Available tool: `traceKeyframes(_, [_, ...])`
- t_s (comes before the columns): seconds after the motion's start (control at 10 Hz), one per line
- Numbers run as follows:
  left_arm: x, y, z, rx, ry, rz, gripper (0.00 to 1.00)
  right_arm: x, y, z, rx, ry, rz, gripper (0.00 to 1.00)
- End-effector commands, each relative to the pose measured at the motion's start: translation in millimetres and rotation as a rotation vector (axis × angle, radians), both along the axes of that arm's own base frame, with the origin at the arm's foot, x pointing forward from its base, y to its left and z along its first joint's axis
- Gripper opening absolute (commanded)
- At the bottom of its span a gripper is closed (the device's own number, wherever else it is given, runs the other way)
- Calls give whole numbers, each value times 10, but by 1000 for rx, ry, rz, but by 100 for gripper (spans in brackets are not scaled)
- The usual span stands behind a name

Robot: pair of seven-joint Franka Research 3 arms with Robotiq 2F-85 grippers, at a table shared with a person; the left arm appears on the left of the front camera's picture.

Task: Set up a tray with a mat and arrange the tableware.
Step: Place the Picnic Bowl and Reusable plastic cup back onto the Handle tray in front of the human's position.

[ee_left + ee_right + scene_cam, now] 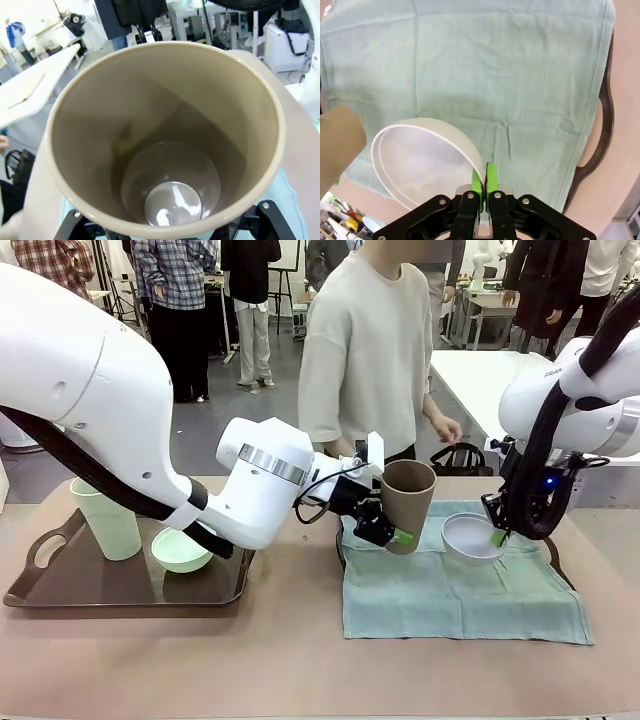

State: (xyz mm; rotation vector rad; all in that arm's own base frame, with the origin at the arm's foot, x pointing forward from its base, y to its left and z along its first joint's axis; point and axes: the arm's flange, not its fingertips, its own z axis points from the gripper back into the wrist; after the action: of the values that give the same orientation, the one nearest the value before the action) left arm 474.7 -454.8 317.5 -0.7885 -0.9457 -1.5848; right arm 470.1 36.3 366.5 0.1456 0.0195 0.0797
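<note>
The left claw (397, 527) is clamped on the tan cup (410, 495), which hangs slightly tilted, mouth upward, above the mat's (450, 600) far left corner. The right claw (483, 182) is pinched together on the rim of the white bowl (472, 538), held tipped over the mat's far middle. I cannot tell whether the bowl's low edge touches the cloth. The mat lies spread on a tray (601, 130) whose dark rim shows past the mat's right edge. Well left of the mat, a second tray (60, 590) holds the mint cup (105, 520) and mint bowl (182, 550). The step in hand looks like setting cup and bowl down on the mat. To do it well, level the bowl before lowering it, part the claw only once the base sits flat, and lift straight off so the pad neither drags the rim nor rucks the cloth. Right the cup first, then place it clear of the bowl. The claws work near each other, so one at a time seems safer.
</note>
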Motion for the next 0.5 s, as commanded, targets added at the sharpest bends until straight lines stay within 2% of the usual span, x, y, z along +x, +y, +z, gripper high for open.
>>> traceKeyframes(0.0, [20, -33, -161, -14, 1, 12, 82, 50, 46, -80, -13, -17, 14, 4])
traceKeyframes(0.4, [82, -67, -292, -15, 42, 19, 82, 102, 45, -248, 2, -13, 28, 4])
